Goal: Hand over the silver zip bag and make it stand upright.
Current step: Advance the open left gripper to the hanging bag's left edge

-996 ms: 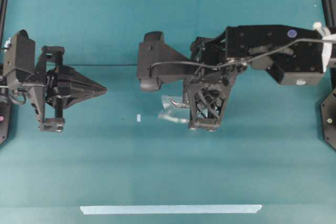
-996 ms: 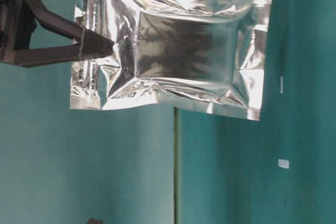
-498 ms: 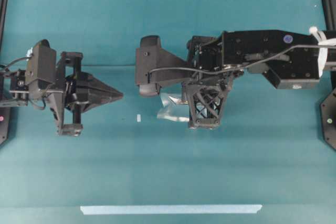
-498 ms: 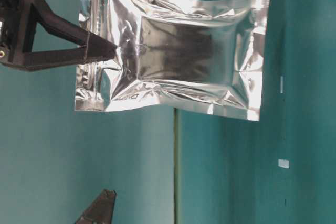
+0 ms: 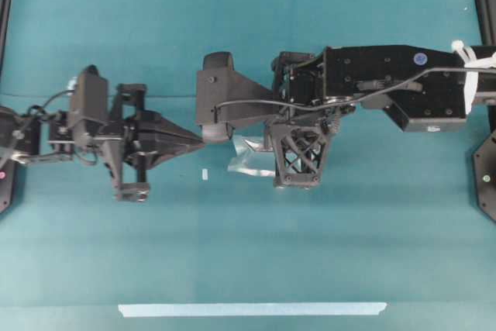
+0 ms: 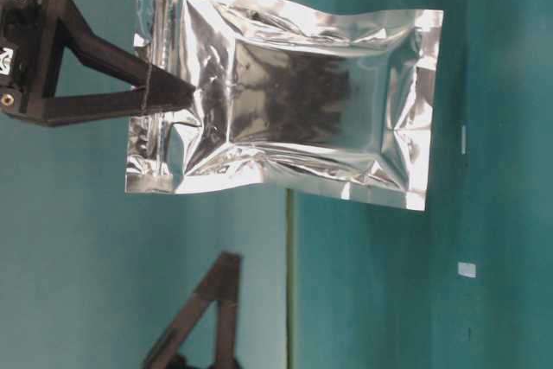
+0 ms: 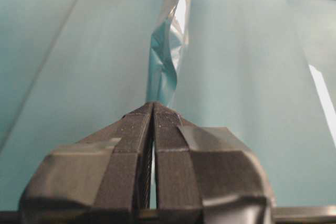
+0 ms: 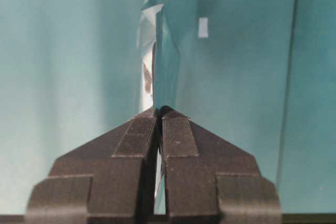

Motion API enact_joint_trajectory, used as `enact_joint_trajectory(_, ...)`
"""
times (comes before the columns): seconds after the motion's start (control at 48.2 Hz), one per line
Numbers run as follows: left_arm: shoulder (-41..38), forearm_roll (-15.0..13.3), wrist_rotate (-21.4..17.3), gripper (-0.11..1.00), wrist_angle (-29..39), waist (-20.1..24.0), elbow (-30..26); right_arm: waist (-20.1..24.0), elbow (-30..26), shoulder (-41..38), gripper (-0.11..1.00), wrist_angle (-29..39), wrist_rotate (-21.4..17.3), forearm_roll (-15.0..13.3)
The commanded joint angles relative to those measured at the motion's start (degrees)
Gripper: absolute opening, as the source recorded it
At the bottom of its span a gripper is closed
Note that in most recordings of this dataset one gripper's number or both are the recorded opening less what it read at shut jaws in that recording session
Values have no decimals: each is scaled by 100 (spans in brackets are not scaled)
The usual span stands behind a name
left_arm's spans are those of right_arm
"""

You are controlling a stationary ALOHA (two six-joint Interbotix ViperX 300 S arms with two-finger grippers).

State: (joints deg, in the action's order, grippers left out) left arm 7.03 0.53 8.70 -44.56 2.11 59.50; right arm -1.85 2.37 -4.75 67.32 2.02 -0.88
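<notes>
Over the last second the left gripper (image 5: 198, 142) has slid rightward across the teal table (image 5: 248, 253), from well apart to just beside the right arm's wrist camera, and in the table-level view its dark fingers have risen into the bottom of the picture. Its jaws are pressed together with nothing between them, their tips pointing at the edge of the crinkled, shiny silver foil zip bag (image 6: 294, 131) with the darker grey centre panel. That bag hangs clear of the table, pinched by its sealed edge in the right gripper (image 6: 177, 92), whose jaws are clamped tight on the foil. On the table lie a small white scrap of tape (image 5: 204, 174) near the bag and a long pale tape strip (image 5: 252, 309) along the near edge.
</notes>
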Motion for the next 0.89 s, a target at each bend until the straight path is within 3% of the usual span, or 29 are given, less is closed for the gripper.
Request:
enact_joint_trajectory(0.0, 0, 9, 9, -1, -105, -18, -79, 18, -123, 53, 2, -35, 53, -18)
enact_joint_trajectory(0.394, 26, 9, -35, -1, -501, 79, 0, 26, -229, -62, 2, 26, 237, -18)
enact_joint_trajectory(0.519, 62, 0, 141, -1, -97, 18, -123, 53, -246, -88, 2, 88, 193, -18)
enact_joint_trajectory(0.622, 26, 0, 44, -1, 193, 88, -220, 53, -176, -97, 2, 62, 193, -35)
enact_joint_trajectory(0.747, 53, 9, -88, -1, -44, 167, -211, 79, -158, -114, 2, 0, 185, -62)
enact_joint_trajectory(0.871, 149, 9, 26, -1, -281, 123, -211, 123, -132, -114, 2, 26, 193, -62)
